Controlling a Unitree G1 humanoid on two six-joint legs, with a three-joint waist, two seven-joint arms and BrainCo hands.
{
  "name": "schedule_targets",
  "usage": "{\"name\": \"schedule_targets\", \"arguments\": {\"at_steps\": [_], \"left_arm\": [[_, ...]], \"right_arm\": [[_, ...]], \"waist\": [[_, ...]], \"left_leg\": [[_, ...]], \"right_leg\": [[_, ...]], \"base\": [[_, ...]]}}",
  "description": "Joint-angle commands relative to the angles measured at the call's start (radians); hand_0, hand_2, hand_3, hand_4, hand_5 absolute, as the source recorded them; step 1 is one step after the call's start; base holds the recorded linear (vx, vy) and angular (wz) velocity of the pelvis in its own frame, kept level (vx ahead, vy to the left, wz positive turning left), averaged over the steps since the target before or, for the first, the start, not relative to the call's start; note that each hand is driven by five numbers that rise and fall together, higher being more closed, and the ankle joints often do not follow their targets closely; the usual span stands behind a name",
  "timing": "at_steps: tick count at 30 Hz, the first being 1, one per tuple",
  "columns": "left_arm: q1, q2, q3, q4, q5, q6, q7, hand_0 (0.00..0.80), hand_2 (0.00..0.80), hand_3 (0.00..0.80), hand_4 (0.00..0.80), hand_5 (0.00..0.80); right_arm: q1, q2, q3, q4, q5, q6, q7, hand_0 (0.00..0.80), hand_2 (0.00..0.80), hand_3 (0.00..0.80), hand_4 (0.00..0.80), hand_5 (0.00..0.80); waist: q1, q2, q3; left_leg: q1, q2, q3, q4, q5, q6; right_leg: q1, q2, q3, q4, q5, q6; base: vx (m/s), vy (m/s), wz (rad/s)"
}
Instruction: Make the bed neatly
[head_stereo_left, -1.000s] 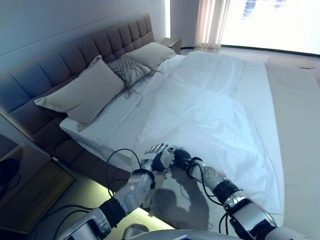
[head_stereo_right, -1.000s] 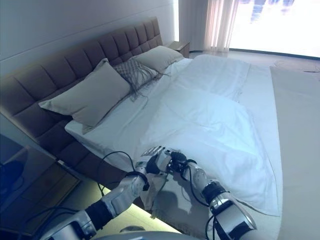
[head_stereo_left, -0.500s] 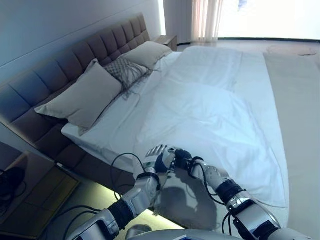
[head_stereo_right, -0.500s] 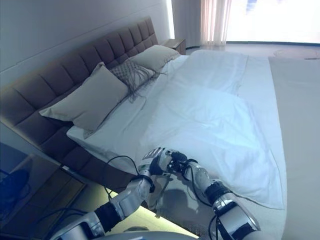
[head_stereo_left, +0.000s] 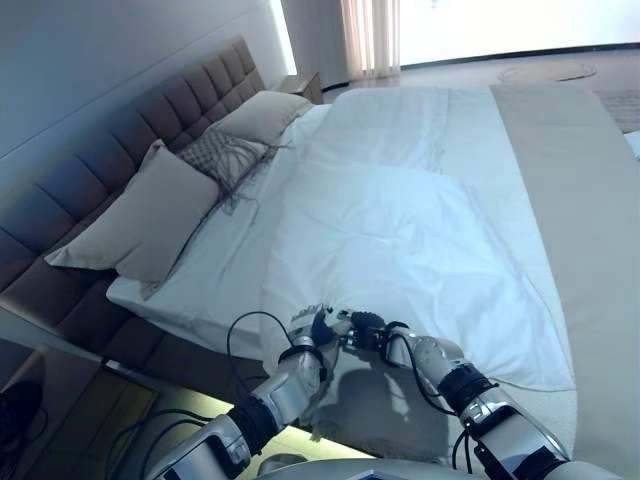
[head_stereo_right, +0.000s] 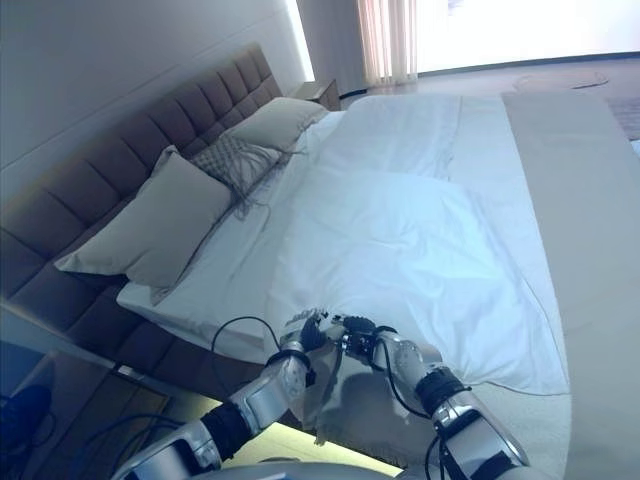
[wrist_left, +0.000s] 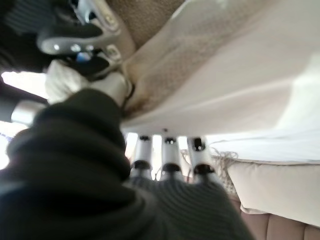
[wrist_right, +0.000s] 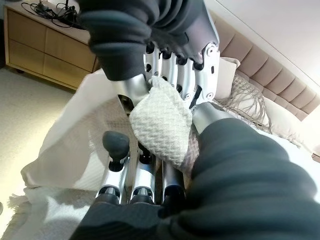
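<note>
Blanket corner (wrist_right: 162, 122): bunched between both hands at bed's near edge.
Left hand (head_stereo_left: 312, 328): fingers curled round the cloth.
Right hand (head_stereo_left: 365, 327): fingers clamped on same fold.
White duvet (head_stereo_left: 400, 250): rumpled over mattress.

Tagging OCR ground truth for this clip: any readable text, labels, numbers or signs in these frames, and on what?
None readable.
White duvet, beige pillows, padded headboard: plain, no print or labels showing.
Left hand and right hand, both at the beige knitted blanket: no markings legible.
</note>
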Motion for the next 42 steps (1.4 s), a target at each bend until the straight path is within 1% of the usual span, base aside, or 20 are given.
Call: {"name": "schedule_targets", "arguments": {"at_steps": [1,5,9,10,11,12,16,20,26,31,32,33,35,38,42], "left_arm": [[-0.033,0.024,0.007,0.092,-0.063,0.033,0.005,0.800,0.800,0.800,0.800,0.800],[-0.030,0.028,0.012,0.097,-0.055,0.025,0.000,0.800,0.800,0.800,0.800,0.800],[-0.036,0.043,0.016,0.108,-0.038,0.001,-0.001,0.800,0.800,0.800,0.800,0.800],[-0.039,0.049,0.018,0.112,-0.035,-0.006,0.000,0.800,0.800,0.800,0.800,0.800],[-0.040,0.057,0.020,0.114,-0.031,-0.012,0.000,0.800,0.800,0.800,0.800,0.800],[-0.040,0.064,0.025,0.112,-0.024,-0.017,-0.001,0.800,0.800,0.800,0.800,0.800],[-0.036,0.092,0.052,0.113,-0.005,-0.036,-0.003,0.800,0.800,0.800,0.800,0.800],[-0.028,0.116,0.091,0.134,0.001,-0.063,0.007,0.800,0.800,0.800,0.800,0.800],[0.003,0.183,0.195,0.161,0.010,-0.109,0.027,0.800,0.800,0.800,0.800,0.800],[0.052,0.241,0.302,0.168,0.013,-0.138,0.046,0.800,0.800,0.800,0.800,0.800],[0.066,0.256,0.333,0.170,0.022,-0.141,0.049,0.800,0.800,0.800,0.800,0.800],[0.072,0.263,0.348,0.172,0.023,-0.142,0.050,0.800,0.800,0.800,0.800,0.800],[0.092,0.285,0.404,0.192,0.012,-0.152,0.071,0.800,0.800,0.800,0.800,0.800],[0.125,0.316,0.496,0.230,0.006,-0.181,0.087,0.800,0.800,0.800,0.800,0.800],[0.156,0.349,0.598,0.259,-0.006,-0.205,0.097,0.800,0.800,0.800,0.800,0.800]], "right_arm": [[-0.101,0.127,-0.047,-0.204,0.025,-0.016,0.080,0.800,0.800,0.800,0.800,0.800],[-0.078,0.138,-0.039,-0.211,0.024,-0.022,0.077,0.800,0.800,0.800,0.800,0.800],[-0.060,0.166,-0.016,-0.208,-0.009,-0.033,0.097,0.800,0.800,0.800,0.800,0.800],[-0.055,0.171,-0.009,-0.204,-0.018,-0.036,0.104,0.590,0.590,0.590,0.590,0.590],[-0.046,0.175,0.000,-0.202,-0.019,-0.039,0.114,0.078,0.078,0.078,0.078,0.078],[-0.031,0.180,0.010,-0.205,-0.023,-0.043,0.119,0.000,0.000,0.000,0.000,0.000],[0.011,0.182,0.038,-0.213,-0.016,-0.052,0.139,0.000,0.000,0.000,0.000,0.000],[0.050,0.173,0.050,-0.223,0.020,-0.045,0.170,0.000,0.000,0.000,0.000,0.000],[0.134,0.103,0.024,-0.296,0.046,-0.023,0.269,0.000,0.000,0.000,0.000,0.000],[0.203,0.033,-0.044,-0.365,0.069,-0.016,0.354,0.000,0.000,0.000,0.000,0.000],[0.220,0.014,-0.067,-0.383,0.077,-0.012,0.373,0.000,0.000,0.000,0.000,0.000],[0.227,0.006,-0.078,-0.389,0.078,-0.011,0.380,0.000,0.000,0.000,0.000,0.000],[0.255,-0.024,-0.117,-0.407,0.077,-0.011,0.401,0.000,0.000,0.000,0.000,0.000],[0.298,-0.060,-0.180,-0.413,0.059,0.018,0.443,0.000,0.000,0.000,0.000,0.000],[0.339,-0.087,-0.255,-0.402,0.039,0.042,0.461,0.000,0.000,0.000,0.000,0.000]], "waist": [[-0.041,-0.067,0.010],[-0.040,-0.071,0.002],[-0.032,-0.092,-0.009],[-0.030,-0.098,-0.011],[-0.026,-0.105,-0.012],[-0.024,-0.111,-0.014],[-0.013,-0.132,-0.016],[-0.009,-0.144,-0.017],[-0.021,-0.149,-0.020],[-0.035,-0.148,-0.026],[-0.040,-0.148,-0.029],[-0.041,-0.147,-0.030],[-0.048,-0.143,-0.036],[-0.062,-0.135,-0.048],[-0.080,-0.124,-0.062]], "left_leg": [[-0.044,0.039,-0.006,0.005,0.024,-0.018],[-0.040,0.042,-0.005,0.010,0.020,-0.018],[-0.035,0.054,-0.003,0.007,0.018,-0.019],[-0.033,0.056,-0.003,0.007,0.017,-0.019],[-0.033,0.060,-0.004,0.008,0.016,-0.019],[-0.034,0.063,-0.004,0.009,0.015,-0.019],[-0.037,0.073,-0.010,0.017,0.016,-0.016],[-0.037,0.078,-0.010,0.019,0.020,-0.014],[-0.033,0.077,-0.005,0.006,0.028,-0.014],[-0.032,0.077,-0.001,0.002,0.033,-0.014],[-0.031,0.077,0.000,-0.001,0.035,-0.014],[-0.031,0.077,0.001,-0.003,0.036,-0.014],[-0.030,0.074,0.003,-0.007,0.040,-0.014],[-0.028,0.070,0.009,-0.015,0.041,-0.014],[-0.031,0.062,0.012,-0.019,0.041,-0.013]], "right_leg": [[0.152,-0.094,-0.066,-0.478,0.491,0.147],[0.162,-0.098,-0.068,-0.476,0.487,0.146],[0.176,-0.093,-0.075,-0.482,0.483,0.145],[0.179,-0.090,-0.078,-0.482,0.483,0.145],[0.182,-0.088,-0.081,-0.483,0.482,0.144],[0.185,-0.085,-0.083,-0.484,0.481,0.144],[0.192,-0.071,-0.087,-0.482,0.480,0.139],[0.195,-0.060,-0.085,-0.479,0.478,0.134],[0.185,-0.048,-0.069,-0.467,0.473,0.129],[0.174,-0.045,-0.058,-0.450,0.465,0.125],[0.172,-0.044,-0.056,-0.449,0.464,0.125],[0.171,-0.043,-0.055,-0.449,0.464,0.124],[0.167,-0.041,-0.050,-0.449,0.464,0.120],[0.159,-0.039,-0.041,-0.448,0.461,0.115],[0.145,-0.035,-0.028,-0.444,0.454,0.108]], "base": [[0.008,0.037,0.00],[-0.001,-0.008,0.00],[-0.007,-0.082,-0.01],[-0.030,-0.140,0.06],[-0.033,-0.136,0.08],[-0.033,-0.132,0.08],[-0.027,-0.130,0.09],[-0.016,-0.090,-0.01],[-0.031,-0.043,-0.02],[-0.038,-0.018,-0.01],[0.000,0.000,0.00],[-0.028,-0.012,-0.09],[-0.024,0.006,-0.16],[-0.015,0.025,-0.13],[-0.014,0.037,-0.06]]}}
